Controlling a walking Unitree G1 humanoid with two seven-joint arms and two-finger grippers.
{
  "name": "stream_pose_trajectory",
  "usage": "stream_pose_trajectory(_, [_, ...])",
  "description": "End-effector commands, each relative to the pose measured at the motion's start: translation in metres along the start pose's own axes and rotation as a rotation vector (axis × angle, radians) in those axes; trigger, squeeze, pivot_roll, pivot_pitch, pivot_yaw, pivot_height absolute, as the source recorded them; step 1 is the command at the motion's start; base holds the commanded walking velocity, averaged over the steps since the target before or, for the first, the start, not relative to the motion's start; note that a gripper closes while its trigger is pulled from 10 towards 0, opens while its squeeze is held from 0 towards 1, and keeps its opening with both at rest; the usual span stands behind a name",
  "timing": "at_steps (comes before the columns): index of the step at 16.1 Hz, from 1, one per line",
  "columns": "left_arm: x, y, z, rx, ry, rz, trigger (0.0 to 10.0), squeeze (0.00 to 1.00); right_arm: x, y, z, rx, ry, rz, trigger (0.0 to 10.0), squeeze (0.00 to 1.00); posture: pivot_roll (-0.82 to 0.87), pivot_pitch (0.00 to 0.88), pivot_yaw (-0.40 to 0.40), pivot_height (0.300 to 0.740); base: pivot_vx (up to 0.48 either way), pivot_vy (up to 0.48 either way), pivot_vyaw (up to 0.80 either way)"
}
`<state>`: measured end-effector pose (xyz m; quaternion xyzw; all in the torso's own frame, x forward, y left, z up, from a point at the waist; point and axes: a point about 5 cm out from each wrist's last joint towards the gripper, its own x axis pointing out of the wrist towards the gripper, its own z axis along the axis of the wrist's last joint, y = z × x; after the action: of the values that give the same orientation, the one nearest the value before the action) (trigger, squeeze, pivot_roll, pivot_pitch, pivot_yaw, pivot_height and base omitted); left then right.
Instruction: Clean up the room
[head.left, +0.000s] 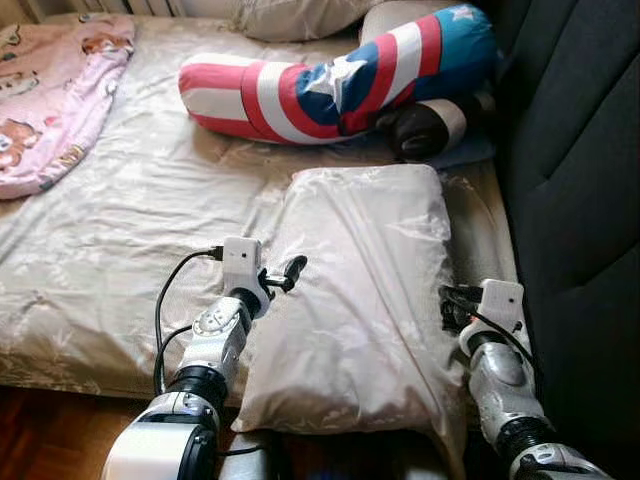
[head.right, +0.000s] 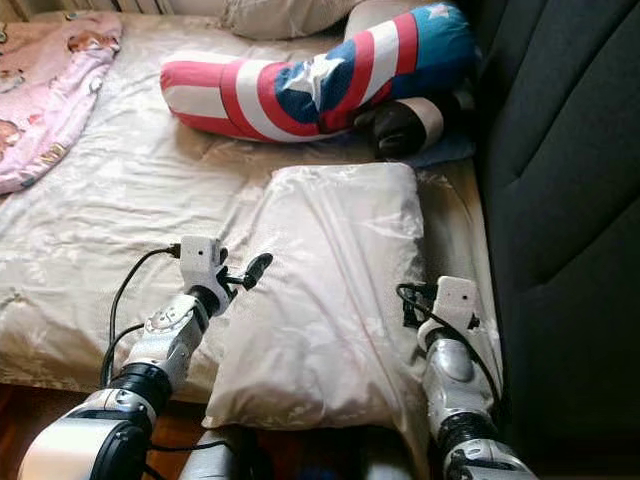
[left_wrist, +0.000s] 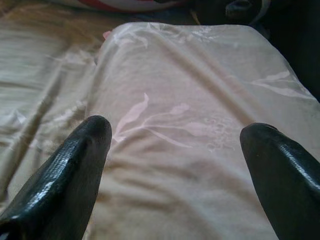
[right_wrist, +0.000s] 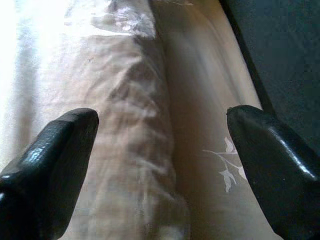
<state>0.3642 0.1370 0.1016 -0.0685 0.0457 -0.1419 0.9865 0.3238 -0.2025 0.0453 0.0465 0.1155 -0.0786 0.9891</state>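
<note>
Nearest, at the bed's (head.left: 120, 240) front edge: left hand (left_wrist: 175, 150) spread wide over the cream pillow's (head.left: 360, 290) near left side, gripping nothing. Right hand (right_wrist: 162, 145) likewise spread wide and empty, straddling the pillow's right edge beside the dark headboard (head.left: 580, 200). Pillow lying lengthwise along the bed's right side, near end overhanging the front edge. Beyond it, a red, white and blue bolster (head.left: 330, 80) across the bed, touching a dark roll (head.left: 425, 125). At the far left corner, a pink blanket (head.left: 50, 90).
</note>
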Motion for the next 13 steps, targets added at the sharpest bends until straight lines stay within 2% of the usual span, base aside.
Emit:
stream_pose_trajectory(1, [-0.004, 0.004, -0.010, -0.042, 0.039, 0.030, 10.0, 1.00, -0.003, -0.001, -0.008, -0.001, 0.028, 0.043, 10.0, 1.00, -0.01, 0.257, -0.010, 0.660, 0.000, 0.000, 0.00])
stream_pose_trajectory(2, [-0.006, 0.007, -0.014, -0.047, 0.053, 0.037, 10.0, 0.00, -0.004, -0.001, -0.009, -0.023, 0.039, 0.060, 10.0, 0.00, -0.01, 0.271, -0.013, 0.660, 0.000, 0.000, 0.00])
stream_pose_trajectory(5, [-0.009, 0.011, -0.016, -0.075, 0.060, 0.045, 10.0, 0.00, -0.004, -0.006, -0.011, -0.051, 0.070, 0.056, 10.0, 0.00, -0.02, 0.298, -0.013, 0.660, 0.000, 0.000, 0.00])
stream_pose_trajectory(8, [-0.010, 0.016, -0.015, -0.084, 0.046, 0.062, 10.0, 0.00, -0.003, -0.003, -0.016, -0.080, 0.117, 0.086, 10.0, 0.00, 0.00, 0.309, -0.008, 0.660, 0.000, 0.000, 0.00])
stream_pose_trajectory(9, [-0.011, 0.022, -0.010, -0.080, 0.027, 0.064, 10.0, 0.00, -0.003, 0.002, -0.022, -0.102, 0.175, 0.092, 10.0, 0.00, 0.00, 0.313, 0.002, 0.660, 0.000, 0.000, 0.00])
stream_pose_trajectory(10, [-0.012, 0.024, -0.008, -0.079, 0.023, 0.067, 10.0, 0.00, -0.003, 0.003, -0.023, -0.100, 0.191, 0.095, 10.0, 0.00, 0.00, 0.314, 0.004, 0.660, 0.000, 0.000, 0.00])
stream_pose_trajectory(13, [-0.016, 0.038, 0.001, -0.069, -0.003, 0.084, 10.0, 0.00, -0.004, 0.020, -0.032, -0.018, 0.282, 0.147, 10.0, 0.00, 0.02, 0.307, 0.021, 0.660, 0.000, 0.000, 0.00])
